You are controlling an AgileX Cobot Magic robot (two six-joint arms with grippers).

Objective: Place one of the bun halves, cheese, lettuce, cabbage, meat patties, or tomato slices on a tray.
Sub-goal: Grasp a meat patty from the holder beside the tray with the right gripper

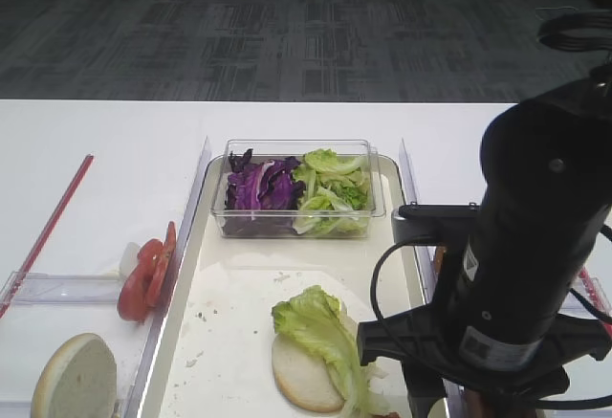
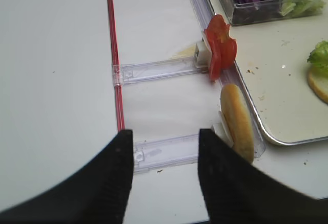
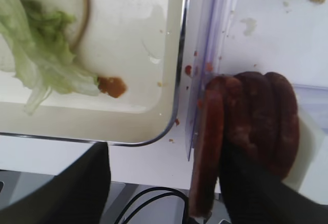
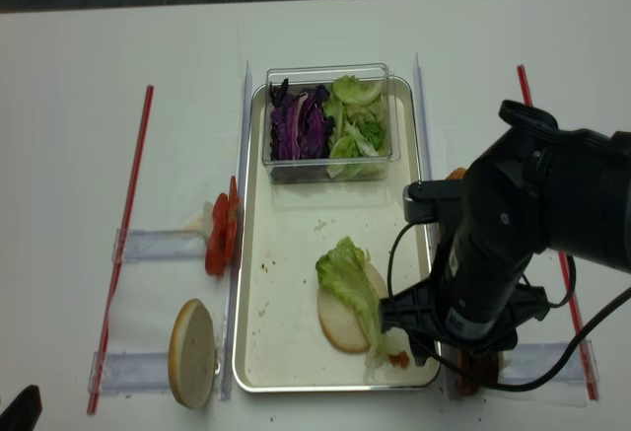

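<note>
Several brown meat patties (image 3: 256,116) stand on edge in a clear holder just right of the tray (image 3: 143,44). My right gripper (image 3: 165,149) is open around the leftmost patty (image 3: 209,147); the right finger is against it and the left finger (image 3: 77,188) is well clear. On the tray lies a pale bun half (image 1: 296,370) with a lettuce leaf (image 1: 320,327) on top. Left of the tray are tomato slices (image 2: 219,47) and a golden bun half (image 2: 237,124), both on edge. My left gripper (image 2: 165,134) hangs open and empty over the table beside them.
A clear box (image 1: 296,150) at the tray's far end holds purple cabbage (image 1: 258,188) and green lettuce (image 1: 335,193). Clear plastic rails (image 2: 154,70) and a red strip (image 2: 114,55) lie on the white table. The right arm (image 1: 526,265) blocks the tray's near right corner.
</note>
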